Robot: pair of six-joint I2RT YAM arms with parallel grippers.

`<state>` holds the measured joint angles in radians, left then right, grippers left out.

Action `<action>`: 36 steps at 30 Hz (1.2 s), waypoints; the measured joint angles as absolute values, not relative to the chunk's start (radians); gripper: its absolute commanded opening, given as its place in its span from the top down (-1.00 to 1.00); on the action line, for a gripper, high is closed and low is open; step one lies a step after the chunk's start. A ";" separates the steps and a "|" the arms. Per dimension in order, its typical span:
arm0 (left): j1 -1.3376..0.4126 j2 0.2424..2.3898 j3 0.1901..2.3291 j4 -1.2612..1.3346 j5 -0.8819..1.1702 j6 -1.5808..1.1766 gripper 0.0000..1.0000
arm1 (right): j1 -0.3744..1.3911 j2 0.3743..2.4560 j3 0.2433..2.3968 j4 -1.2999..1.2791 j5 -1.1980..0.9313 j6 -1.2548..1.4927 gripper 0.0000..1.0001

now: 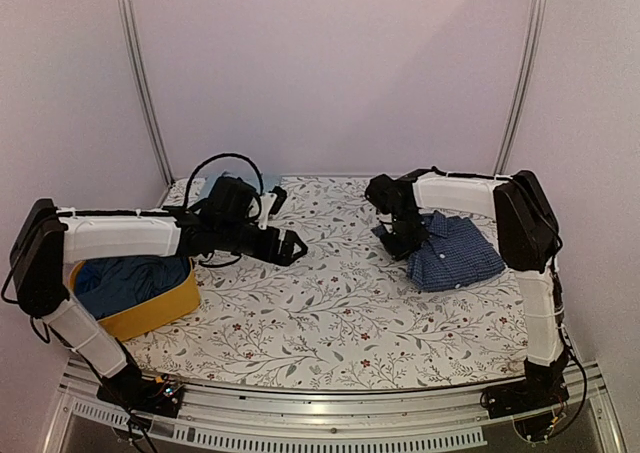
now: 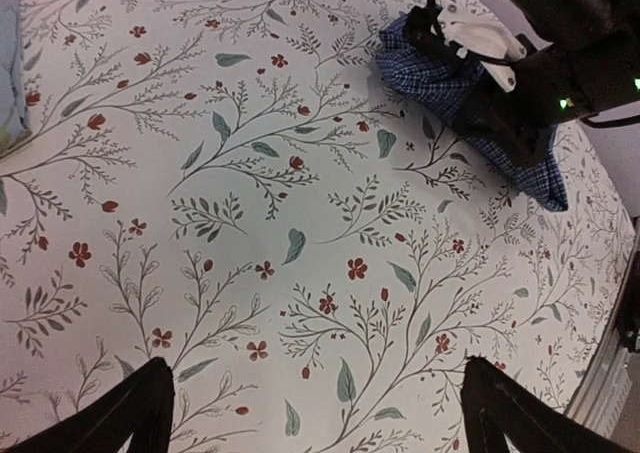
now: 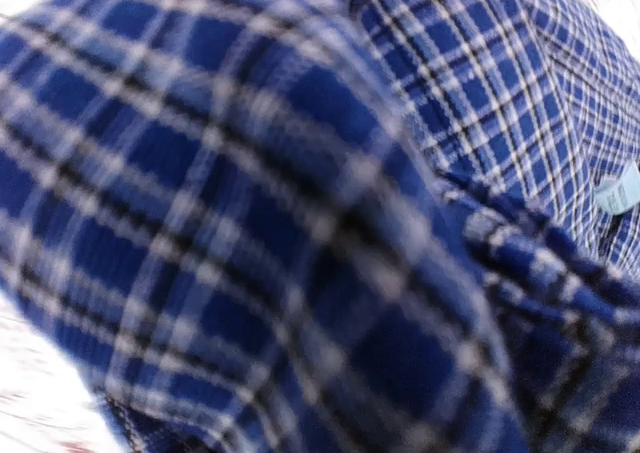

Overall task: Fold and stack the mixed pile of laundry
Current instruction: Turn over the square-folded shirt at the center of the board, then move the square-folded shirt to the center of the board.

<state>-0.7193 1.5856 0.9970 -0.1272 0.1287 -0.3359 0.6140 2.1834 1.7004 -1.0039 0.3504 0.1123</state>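
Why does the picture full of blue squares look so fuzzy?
Right wrist view: the checked shirt fills the frame, probably too close, so it blurs; left wrist view: the floral table cover is sharp; top view: dim but clear enough.

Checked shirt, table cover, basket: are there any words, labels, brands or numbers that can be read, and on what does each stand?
No text can be read in any view.
Light blue tag sewn on the checked shirt: too blurred to read, if it bears print at all.
Table cover: only leaves and flowers, no lettering.
Yellow basket: no visible label or number.
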 measured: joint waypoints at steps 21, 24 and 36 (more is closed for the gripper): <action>-0.653 1.691 1.003 0.047 0.414 -0.572 -0.71 | 0.346 1.844 1.550 -0.588 -0.598 0.263 -0.12; -0.696 1.838 1.159 0.047 0.474 -0.558 -0.46 | 0.268 1.869 1.469 -0.543 -0.603 0.235 -0.06; -0.738 2.135 1.271 0.065 0.578 -0.581 -0.07 | 0.338 1.956 1.110 -0.322 -0.762 0.241 0.01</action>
